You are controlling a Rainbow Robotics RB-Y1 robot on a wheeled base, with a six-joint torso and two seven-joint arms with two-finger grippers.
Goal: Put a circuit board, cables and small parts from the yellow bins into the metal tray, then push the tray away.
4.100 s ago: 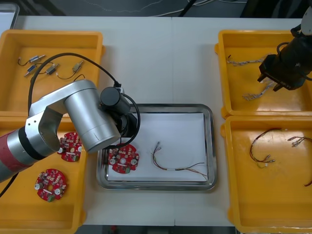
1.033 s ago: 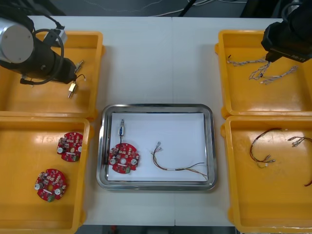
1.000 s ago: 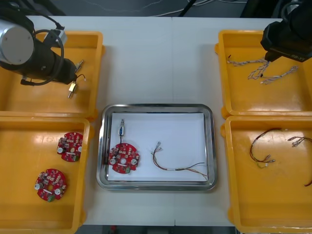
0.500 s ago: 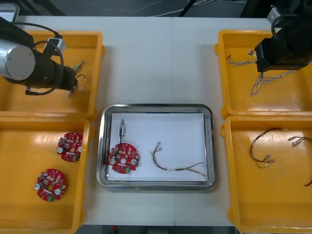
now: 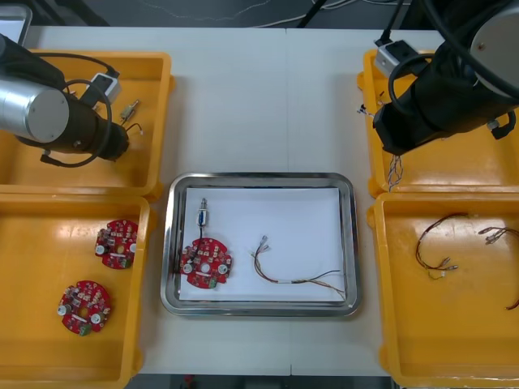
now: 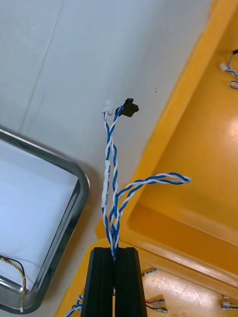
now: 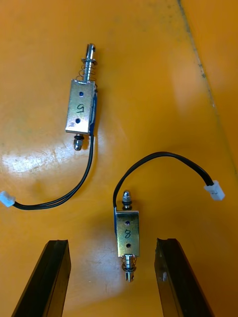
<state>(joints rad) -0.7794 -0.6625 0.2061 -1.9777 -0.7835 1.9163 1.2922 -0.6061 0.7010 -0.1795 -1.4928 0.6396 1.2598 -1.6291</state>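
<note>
The right tool (image 6: 114, 251) is clenched on a twisted blue and white cable (image 6: 110, 163), which dangles over the inner corner of the far right yellow plastic bin (image 5: 454, 174), near the shiny metal tray (image 5: 259, 177) on the desk (image 5: 268, 97). The left tool (image 7: 111, 241), released, hovers low in the far left yellow bin (image 5: 24, 166), with a small metal part marked 8 (image 7: 128, 234) between its fingers. The tray holds a round red circuit board (image 5: 206, 263), another small metal part (image 5: 202, 216) and a thin red and yellow cable (image 5: 284, 277).

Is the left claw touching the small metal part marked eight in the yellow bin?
Apart. The left wrist view shows the open left claw straddling the small metal part marked 8, with yellow bin floor visible on both sides of it.
</note>
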